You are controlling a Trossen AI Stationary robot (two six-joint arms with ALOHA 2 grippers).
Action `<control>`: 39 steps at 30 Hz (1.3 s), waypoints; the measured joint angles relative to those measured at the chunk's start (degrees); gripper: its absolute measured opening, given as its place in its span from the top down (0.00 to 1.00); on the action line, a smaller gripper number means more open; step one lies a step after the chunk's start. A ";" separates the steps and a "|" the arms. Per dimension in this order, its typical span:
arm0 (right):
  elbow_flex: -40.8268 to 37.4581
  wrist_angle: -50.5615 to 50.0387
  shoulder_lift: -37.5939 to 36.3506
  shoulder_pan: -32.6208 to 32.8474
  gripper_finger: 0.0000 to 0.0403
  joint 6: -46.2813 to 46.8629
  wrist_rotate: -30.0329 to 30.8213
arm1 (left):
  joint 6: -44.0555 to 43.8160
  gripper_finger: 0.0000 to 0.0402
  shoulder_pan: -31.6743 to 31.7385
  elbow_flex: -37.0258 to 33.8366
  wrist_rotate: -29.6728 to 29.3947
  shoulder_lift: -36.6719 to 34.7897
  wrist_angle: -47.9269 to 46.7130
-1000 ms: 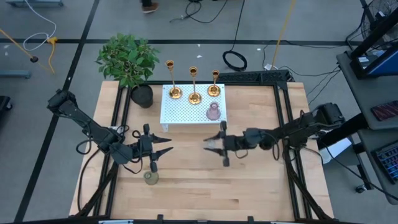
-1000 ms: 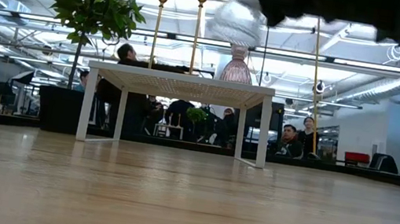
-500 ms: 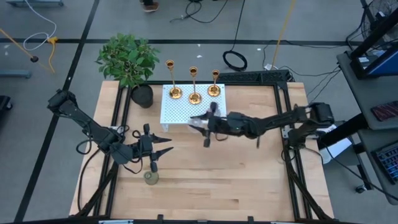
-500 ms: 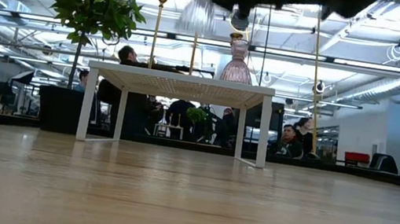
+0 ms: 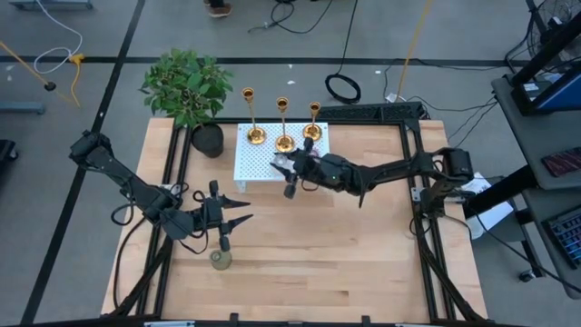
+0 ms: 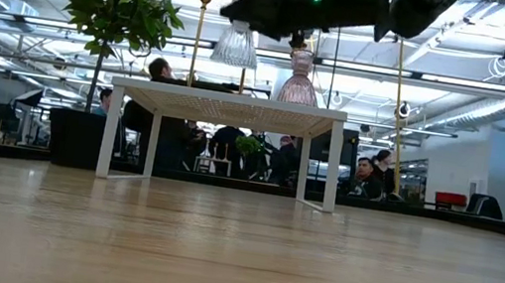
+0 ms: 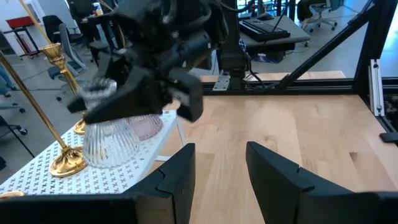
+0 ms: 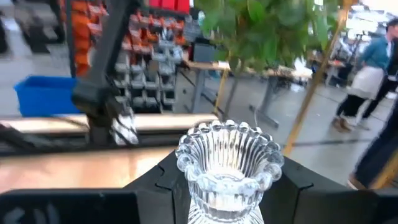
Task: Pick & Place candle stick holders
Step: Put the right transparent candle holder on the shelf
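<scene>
While my right end effector pinched the clear holder by its neck, it hung just above the white perforated stand, near the stand's front edge. The pink holder sat on that stand just beside it, at roughly 3 o'clock from the clear one in the high view. Three gold candlesticks stood along the stand's 12 o'clock edge. The olive-green holder was on the tabletop at about 7 o'clock from the stand, well apart, with my left end effector partly open and empty near it, just to its 12 o'clock.

Risks, as I judged them: the clear holder was close to the pink one, so lowering it off-line could knock or tip the pink one. It was also near the stand's 6 o'clock edge; setting the base partly over the rim would let it topple onto the tabletop. Opening before the base touched could drop the glass and chip it. A backward drift toward 12 o'clock could clip a candlestick base.
</scene>
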 joint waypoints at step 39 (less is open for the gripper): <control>-0.15 -2.10 0.10 -1.60 0.68 3.91 -0.72 | -0.03 0.63 -0.02 0.00 -0.02 0.00 0.44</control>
